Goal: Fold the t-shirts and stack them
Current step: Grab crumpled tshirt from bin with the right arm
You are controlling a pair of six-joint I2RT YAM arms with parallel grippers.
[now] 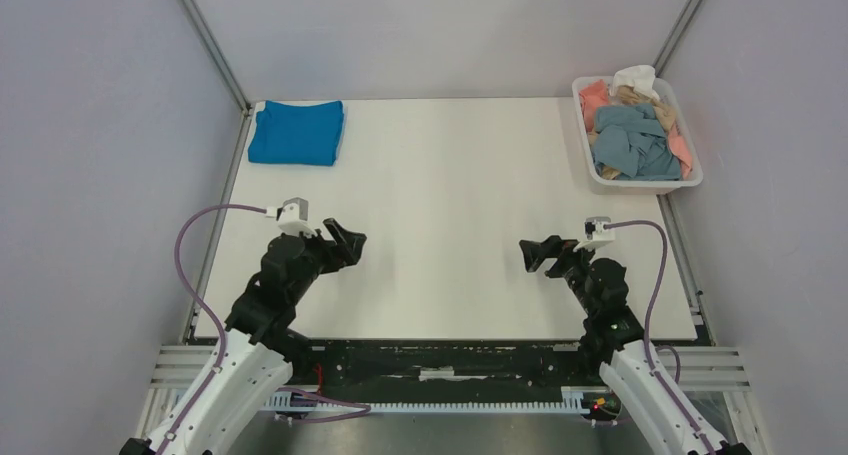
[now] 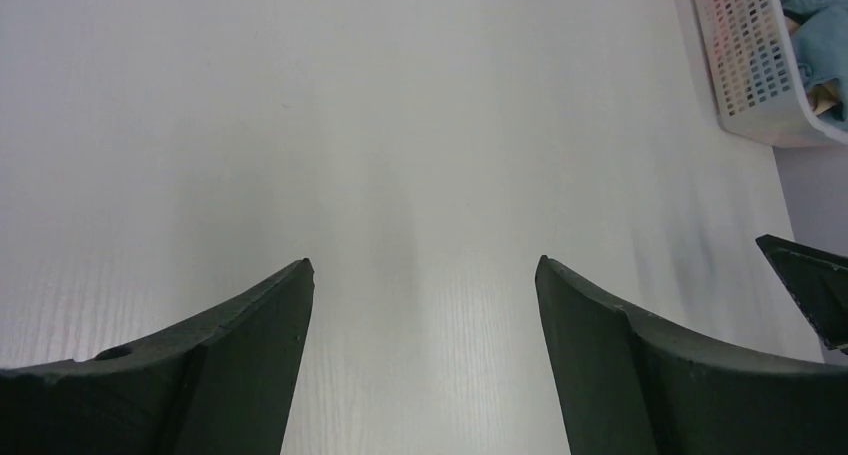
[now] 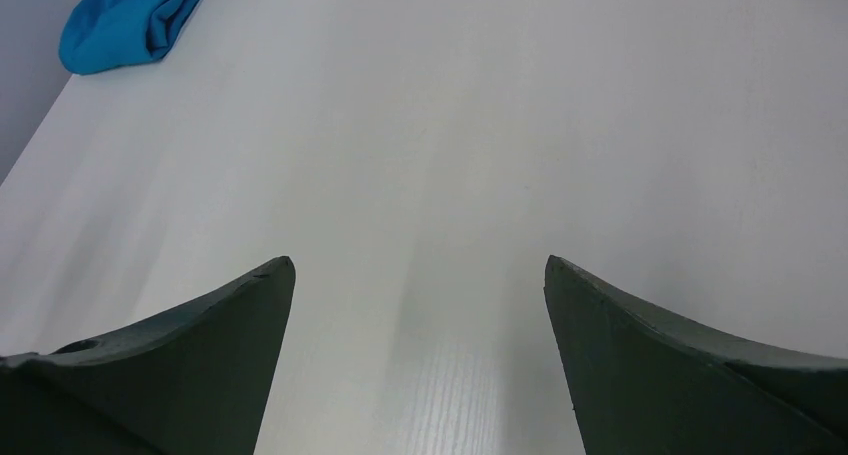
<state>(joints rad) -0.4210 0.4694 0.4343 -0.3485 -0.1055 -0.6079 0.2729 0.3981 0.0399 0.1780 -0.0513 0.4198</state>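
A bright blue t-shirt [image 1: 296,132] lies folded at the table's far left corner; its edge also shows in the right wrist view [image 3: 130,20]. A dusty grey-blue shirt [image 1: 632,142] lies crumpled on top in the white tub [image 1: 690,180] at the far right, with salmon-pink [image 1: 594,97], tan [image 1: 668,118] and white [image 1: 635,79] cloth around it. My left gripper [image 1: 345,240] is open and empty over the near left of the table. My right gripper [image 1: 533,254] is open and empty over the near right. Both point toward the table's middle.
The white table [image 1: 450,195] is walled by grey panels on the left, back and right. In the left wrist view the tub's perforated wall [image 2: 745,65] is at the top right, and the right gripper's fingertip [image 2: 815,280] shows at the right edge.
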